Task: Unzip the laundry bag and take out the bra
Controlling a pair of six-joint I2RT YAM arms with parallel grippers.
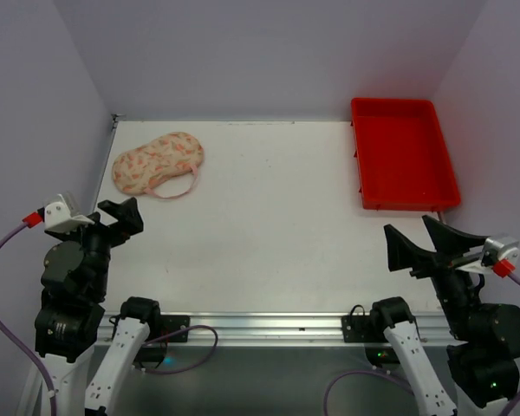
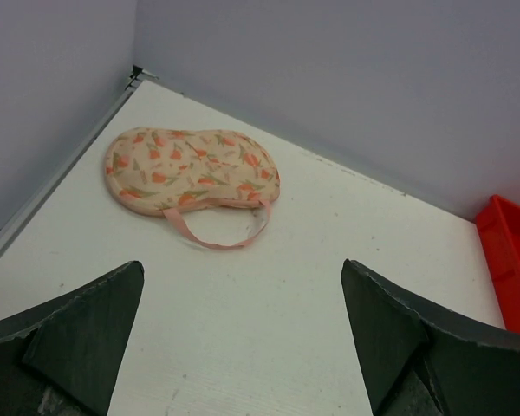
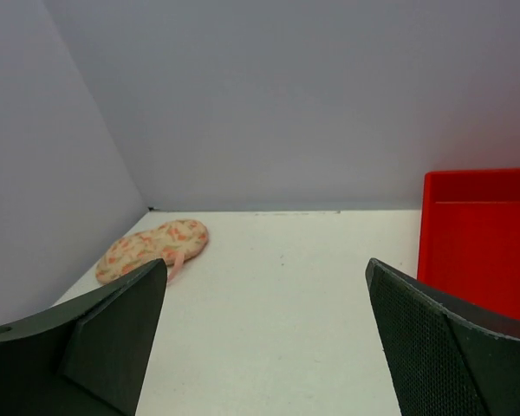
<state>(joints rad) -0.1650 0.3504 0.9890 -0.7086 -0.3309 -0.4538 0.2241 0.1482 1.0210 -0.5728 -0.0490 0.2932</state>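
Laundry bag (image 1: pixel 158 162) lies flat in the upper left of the overhead view, on the white table (image 1: pixel 269 199) near its back-left corner, well apart from the red tray (image 1: pixel 403 160) at upper right. Only this view shows both arms: left gripper (image 1: pixel 120 221) at lower left, right gripper (image 1: pixel 419 238) at lower right, each with jaws spread wide and holding nothing. The left wrist view resolves the bag's orange-pink print and its pink loop strap (image 2: pixel 217 238) curving toward the camera, with just a corner of the tray at the right edge. The right wrist view renders the bag small at centre left and the tray large at right.
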